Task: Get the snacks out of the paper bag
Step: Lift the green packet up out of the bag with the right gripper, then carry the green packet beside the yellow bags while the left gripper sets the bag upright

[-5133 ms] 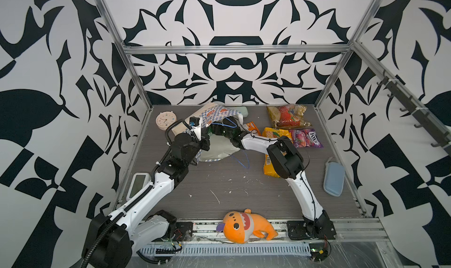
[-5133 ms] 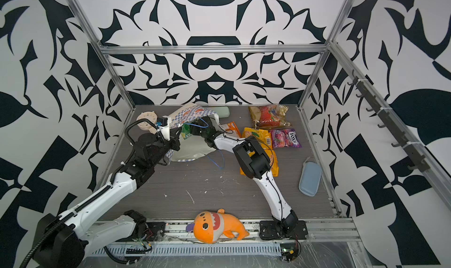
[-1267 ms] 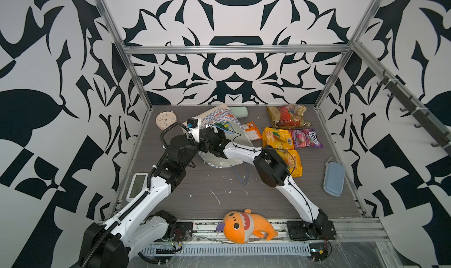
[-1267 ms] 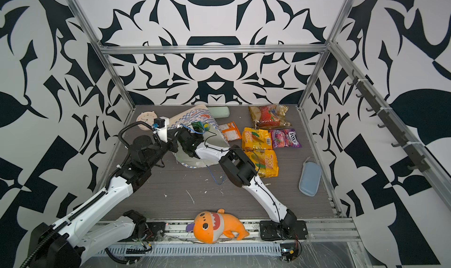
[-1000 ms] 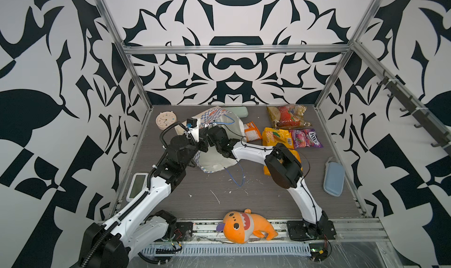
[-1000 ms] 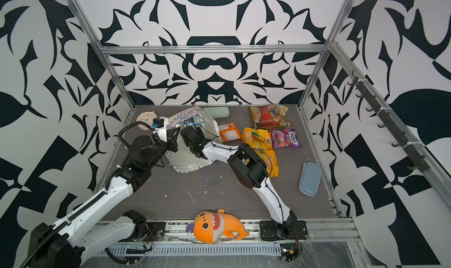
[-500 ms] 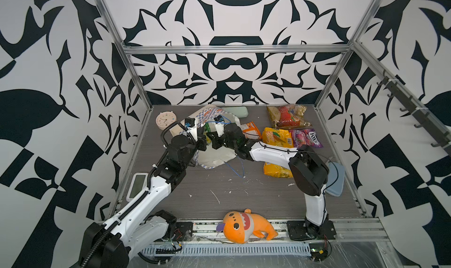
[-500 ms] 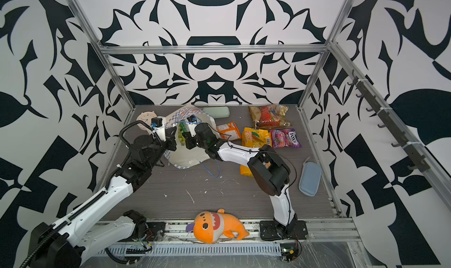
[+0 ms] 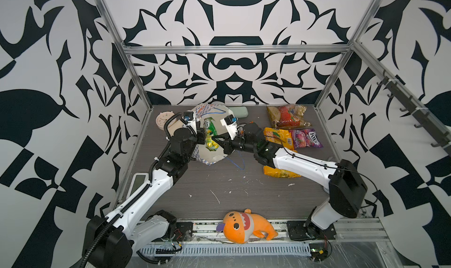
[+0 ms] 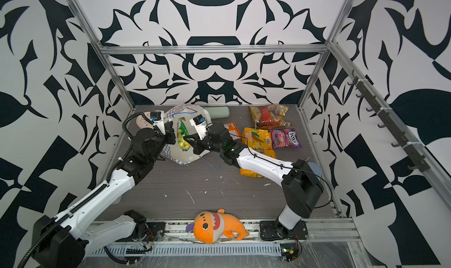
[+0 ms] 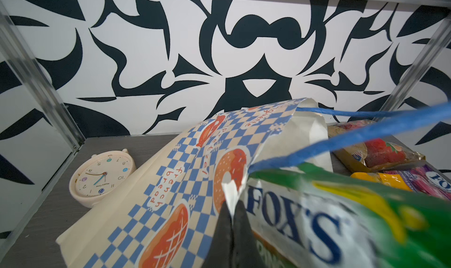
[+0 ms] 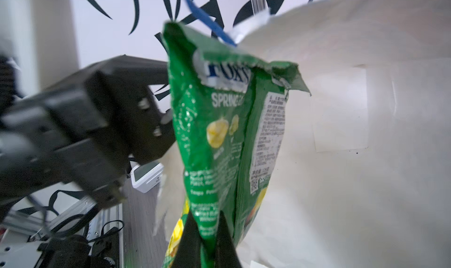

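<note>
The blue-and-white checkered paper bag [image 9: 214, 109] [image 11: 175, 181] lies tilted at the back, its white inside [image 12: 353, 137] facing up. My left gripper [image 9: 202, 138] [image 11: 231, 215] is shut on the bag's rim. A green Fox's packet [image 9: 209, 132] [image 10: 181, 135] [image 12: 219, 132] sticks up in the bag's mouth, and my right gripper [image 9: 214, 142] [image 12: 207, 232] is shut on its lower end. Other snacks lie to the right: a clear packet with red-yellow contents [image 9: 286, 115], a yellow-orange one [image 9: 278, 137], a purple one [image 9: 306, 138], an orange one [image 10: 233, 127] and another yellow-orange one [image 9: 280, 174].
A round cream clock [image 9: 164, 120] stands left of the bag, a mint-green case [image 9: 240, 111] behind it. A white device with a screen [image 9: 138, 183] lies at the left edge. An orange plush toy [image 9: 246, 226] rests on the front rail.
The right arm's elbow has swung out to the right. Its gripper has drawn back from inside the bag, bringing the green packet up into the mouth. The left gripper keeps hold of the rim.
</note>
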Robot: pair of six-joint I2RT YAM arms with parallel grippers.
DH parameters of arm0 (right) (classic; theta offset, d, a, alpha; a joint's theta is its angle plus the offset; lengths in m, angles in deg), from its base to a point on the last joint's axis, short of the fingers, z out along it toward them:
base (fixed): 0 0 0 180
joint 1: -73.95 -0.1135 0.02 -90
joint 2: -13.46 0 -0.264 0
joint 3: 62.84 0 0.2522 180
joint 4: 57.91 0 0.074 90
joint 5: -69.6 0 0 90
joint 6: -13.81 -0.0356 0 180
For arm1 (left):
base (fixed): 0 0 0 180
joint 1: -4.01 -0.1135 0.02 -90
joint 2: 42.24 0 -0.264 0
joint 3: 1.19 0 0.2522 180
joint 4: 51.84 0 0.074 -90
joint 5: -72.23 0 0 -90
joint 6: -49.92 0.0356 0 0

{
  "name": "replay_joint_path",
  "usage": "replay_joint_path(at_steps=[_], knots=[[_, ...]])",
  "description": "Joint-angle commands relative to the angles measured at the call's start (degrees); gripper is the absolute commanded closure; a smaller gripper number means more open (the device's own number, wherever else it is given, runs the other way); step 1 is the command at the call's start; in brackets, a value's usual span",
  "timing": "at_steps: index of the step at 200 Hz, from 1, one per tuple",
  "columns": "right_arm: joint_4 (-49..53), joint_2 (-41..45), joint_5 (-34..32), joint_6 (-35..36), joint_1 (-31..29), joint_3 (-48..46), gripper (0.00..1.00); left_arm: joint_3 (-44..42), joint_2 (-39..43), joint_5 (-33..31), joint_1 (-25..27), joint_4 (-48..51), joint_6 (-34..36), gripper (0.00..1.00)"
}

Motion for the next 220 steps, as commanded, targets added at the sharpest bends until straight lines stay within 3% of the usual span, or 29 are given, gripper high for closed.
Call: replay_joint_path(at_steps=[1,75,101,145,220], knots=[[-3.12,5.21,3.63,1.87,1.05,-1.38,1.0,4.17,-1.23,-3.31,-0.3,2.39,-2.22,1.0],[-0.68,16.15,11.47,-0.73,8.67,-2.78,1.0,14.87,-7.89,-8.28,-4.06,13.2,-9.79,1.0],[1.13,20.28,11.68,-2.53,13.12,-4.28,1.0,17.22,-9.38,-9.16,-4.81,14.94,-12.14,1.0],[5.1,26.94,12.19,-4.73,21.03,-4.75,1.0,28.18,-14.52,-11.01,-5.76,26.7,-17.3,1.0],[11.84,28.01,9.06,-10.31,33.55,-2.43,1.0,30.09,-13.08,1.34,-14.54,31.44,-32.38,1.0]])
